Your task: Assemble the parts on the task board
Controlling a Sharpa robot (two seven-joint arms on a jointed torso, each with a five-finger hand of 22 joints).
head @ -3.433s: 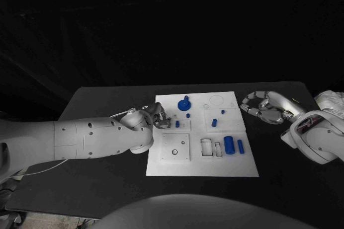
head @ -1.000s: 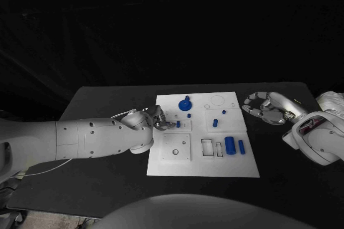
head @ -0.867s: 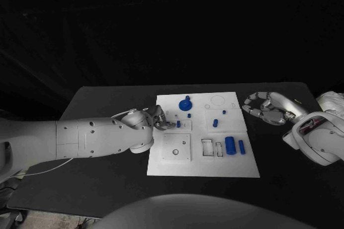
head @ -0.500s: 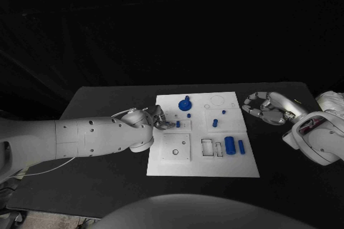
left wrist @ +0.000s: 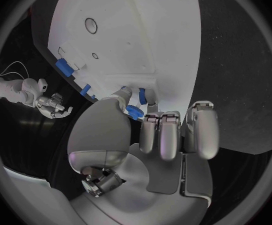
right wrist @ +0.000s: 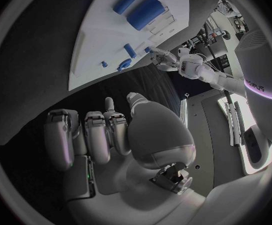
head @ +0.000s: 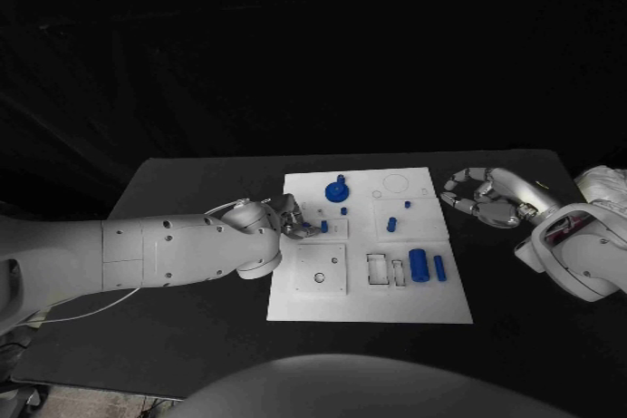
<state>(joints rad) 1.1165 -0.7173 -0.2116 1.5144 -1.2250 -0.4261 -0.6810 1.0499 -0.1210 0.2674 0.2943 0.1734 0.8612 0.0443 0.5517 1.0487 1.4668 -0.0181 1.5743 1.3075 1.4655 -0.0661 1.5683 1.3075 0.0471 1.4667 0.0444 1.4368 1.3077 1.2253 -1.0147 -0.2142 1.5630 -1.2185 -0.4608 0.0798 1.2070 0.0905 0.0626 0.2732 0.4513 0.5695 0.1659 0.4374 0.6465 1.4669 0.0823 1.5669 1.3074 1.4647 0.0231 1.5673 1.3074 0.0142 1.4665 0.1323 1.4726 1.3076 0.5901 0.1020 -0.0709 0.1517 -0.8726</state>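
Two hands: both at the board's edges
left hand [head: 290,218]: over the left edge of the white board [head: 333,305]; fingertips pinch a small blue peg [head: 323,226] there
right hand [head: 478,197]: above the black table [head: 183,191] just right of the board, fingers curled in, holding nothing
other parts: blue round piece [head: 337,192] near the far edge, big blue cylinder [head: 417,264] on the right side

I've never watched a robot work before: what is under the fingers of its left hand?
The left hand reaches over the white task board, its fingertips at a small blue peg. The fingers cover the peg's base, so whether they pinch it is unclear.
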